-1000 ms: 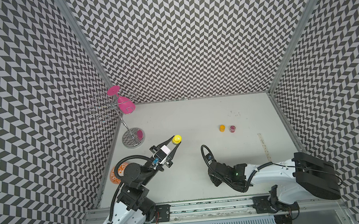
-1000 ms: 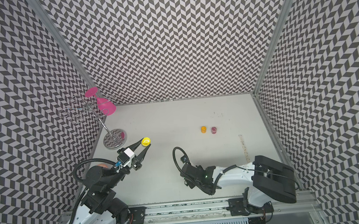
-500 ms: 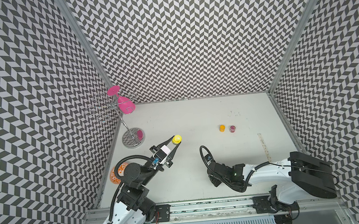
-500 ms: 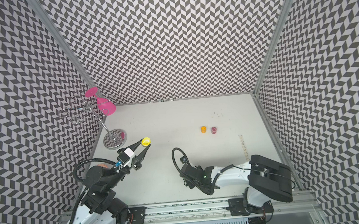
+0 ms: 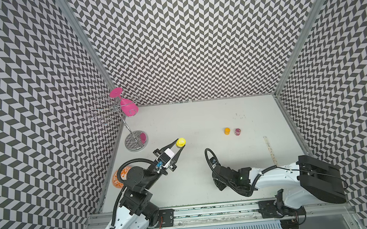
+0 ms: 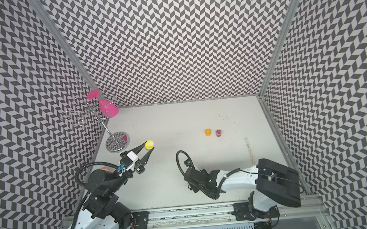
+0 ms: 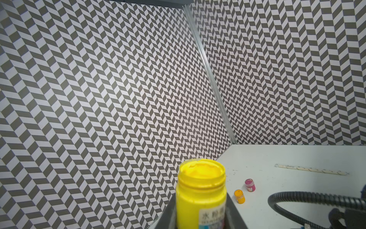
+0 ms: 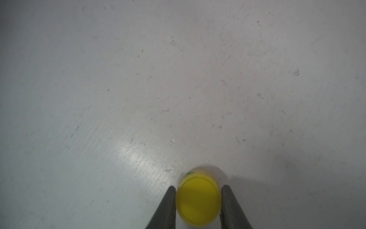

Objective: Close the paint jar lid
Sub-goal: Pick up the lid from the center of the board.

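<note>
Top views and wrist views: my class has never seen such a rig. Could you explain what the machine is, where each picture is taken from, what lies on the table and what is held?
This is a robot with two arms at a table inside patterned walls. Both top views look down from two separate overhead cameras. Each wrist view comes from a camera on an arm.

The left arm holds an open yellow paint jar upright in its jaws. The right arm has its jaws against both sides of a yellow lid on the table.

Also there are a small orange pot, a small pink pot, a ruler, a wire stand carrying a pink glass, and an orange patterned disc.
</note>
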Controlling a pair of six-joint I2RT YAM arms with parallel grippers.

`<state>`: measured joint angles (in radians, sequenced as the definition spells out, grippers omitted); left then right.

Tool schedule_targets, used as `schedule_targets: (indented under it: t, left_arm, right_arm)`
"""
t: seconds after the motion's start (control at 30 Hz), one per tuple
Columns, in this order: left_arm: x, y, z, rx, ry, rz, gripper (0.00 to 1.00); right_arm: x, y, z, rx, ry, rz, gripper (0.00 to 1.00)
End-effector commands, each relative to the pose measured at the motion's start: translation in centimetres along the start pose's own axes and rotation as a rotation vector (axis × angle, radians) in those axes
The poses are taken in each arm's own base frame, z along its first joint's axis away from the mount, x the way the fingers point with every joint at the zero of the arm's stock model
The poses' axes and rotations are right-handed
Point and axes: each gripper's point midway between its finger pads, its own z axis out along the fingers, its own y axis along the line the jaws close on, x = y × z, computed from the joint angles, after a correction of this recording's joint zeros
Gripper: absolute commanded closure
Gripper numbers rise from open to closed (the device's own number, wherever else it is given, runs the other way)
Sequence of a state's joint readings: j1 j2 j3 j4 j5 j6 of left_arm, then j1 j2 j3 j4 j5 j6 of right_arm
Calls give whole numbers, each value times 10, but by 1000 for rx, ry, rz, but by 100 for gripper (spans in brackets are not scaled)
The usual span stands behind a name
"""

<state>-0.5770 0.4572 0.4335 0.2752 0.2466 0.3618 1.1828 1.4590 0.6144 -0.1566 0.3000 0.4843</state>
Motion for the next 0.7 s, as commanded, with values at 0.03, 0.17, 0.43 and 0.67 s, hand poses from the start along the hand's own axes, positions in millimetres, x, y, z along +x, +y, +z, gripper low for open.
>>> schedule_targets:
  t: [0.03, 0.17, 0.43, 0.67]
  left_arm:
    - [4, 1, 0, -9, 8, 0, 70]
    - [3, 1, 1, -7, 4, -4, 69]
    - [11, 2, 17, 49, 8, -72, 69]
    - [20, 6, 53, 150, 2, -185, 69]
  right_arm:
    - [-24, -4, -19, 12, -92, 46, 72]
    - [-40, -10, -35, -23, -121, 72, 72]
    - [-80, -56, -57, -70, -176, 175, 72]
    - [-115, -94, -80, -56, -271, 204, 72]
